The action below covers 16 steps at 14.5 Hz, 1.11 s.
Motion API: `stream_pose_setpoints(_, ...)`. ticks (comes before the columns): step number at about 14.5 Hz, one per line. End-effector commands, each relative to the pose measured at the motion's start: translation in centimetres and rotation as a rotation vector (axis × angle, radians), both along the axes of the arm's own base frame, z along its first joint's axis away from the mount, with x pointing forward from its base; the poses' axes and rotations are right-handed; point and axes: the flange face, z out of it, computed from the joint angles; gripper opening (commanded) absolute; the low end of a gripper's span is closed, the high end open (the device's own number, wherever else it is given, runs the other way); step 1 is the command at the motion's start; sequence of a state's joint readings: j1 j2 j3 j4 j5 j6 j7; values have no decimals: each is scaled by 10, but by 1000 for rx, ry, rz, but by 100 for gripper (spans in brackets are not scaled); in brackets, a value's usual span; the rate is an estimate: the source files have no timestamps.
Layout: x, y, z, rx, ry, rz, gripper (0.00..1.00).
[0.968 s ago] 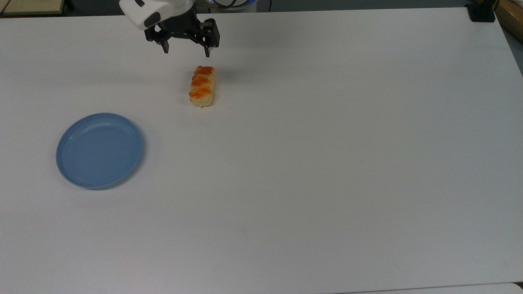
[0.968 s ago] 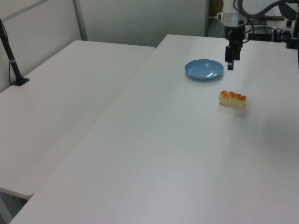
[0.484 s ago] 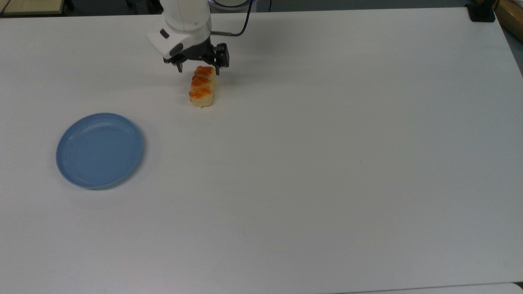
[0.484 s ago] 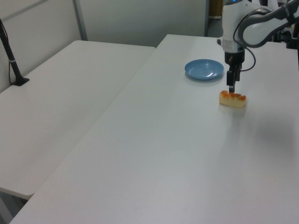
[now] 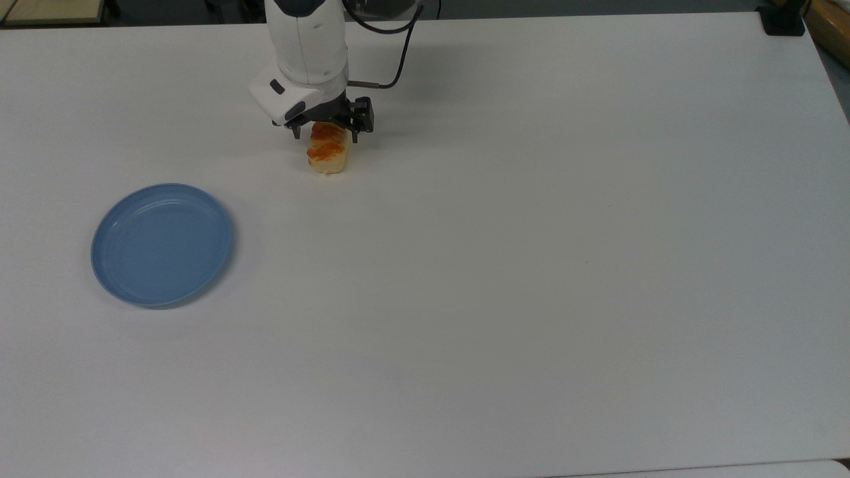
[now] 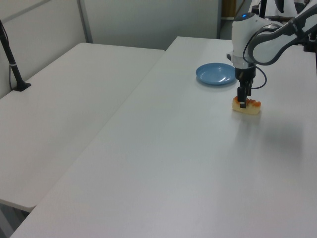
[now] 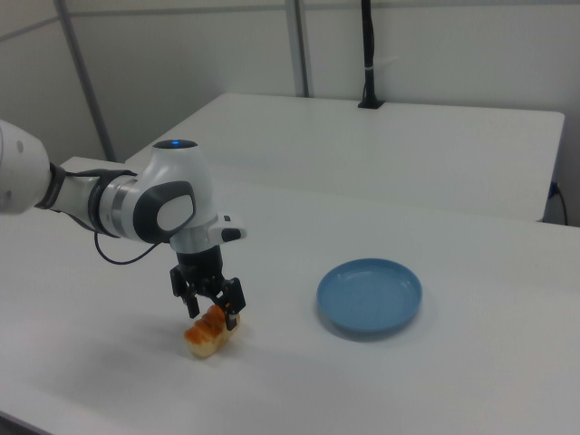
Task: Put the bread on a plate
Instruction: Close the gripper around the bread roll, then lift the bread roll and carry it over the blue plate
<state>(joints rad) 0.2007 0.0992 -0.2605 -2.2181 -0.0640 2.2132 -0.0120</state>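
Note:
The bread (image 5: pixel 327 158) is a small pale loaf with orange-brown bumps, lying on the white table (image 5: pixel 531 265) near the top view's upper middle. My gripper (image 5: pixel 326 136) is lowered over the loaf's far end and stands open, one finger on each side of it. In the left view the gripper (image 6: pixel 242 102) covers the left part of the bread (image 6: pixel 252 106). From the right view the gripper (image 7: pixel 212 316) straddles the bread (image 7: pixel 203 339). The light-blue plate (image 5: pixel 161 244) sits bare at the top view's left, apart from the loaf (image 6: pixel 216 74) (image 7: pixel 369 297).
A black clamp (image 5: pixel 782 20) sits at the table's far right corner in the top view. A second white table (image 6: pixel 64 104) adjoins on the left view's left, with a black post (image 6: pixel 12 64) on it. The arm's cable (image 5: pixel 392 63) hangs behind the gripper.
My gripper has come down and forward from above the table behind the bread until its open fingers flank the loaf's far end. Bread and plate have not moved.

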Motion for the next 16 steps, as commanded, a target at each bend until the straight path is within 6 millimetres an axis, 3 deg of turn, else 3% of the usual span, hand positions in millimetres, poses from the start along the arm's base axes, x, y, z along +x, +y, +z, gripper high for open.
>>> stream_pose_setpoints(1, -3, 12, -21, -34, -5, 14, 84)
stream_pose_setpoints(5, -6, 4, -12, -35, 10, 63, 38)
stream_pose_setpoints(8, -9, 2, 1, -29, 19, 57, 35)
stream_pose_setpoints(10, -13, -1, 24, -21, 15, 51, 35)
stream_pose_setpoints(12, -9, -3, 76, -2, 15, 31, 35)
stream_pose_setpoints(14, 17, -21, 124, 37, -48, -40, 35)
stream_pose_setpoints(16, 38, -54, 145, 24, -100, -93, 35)
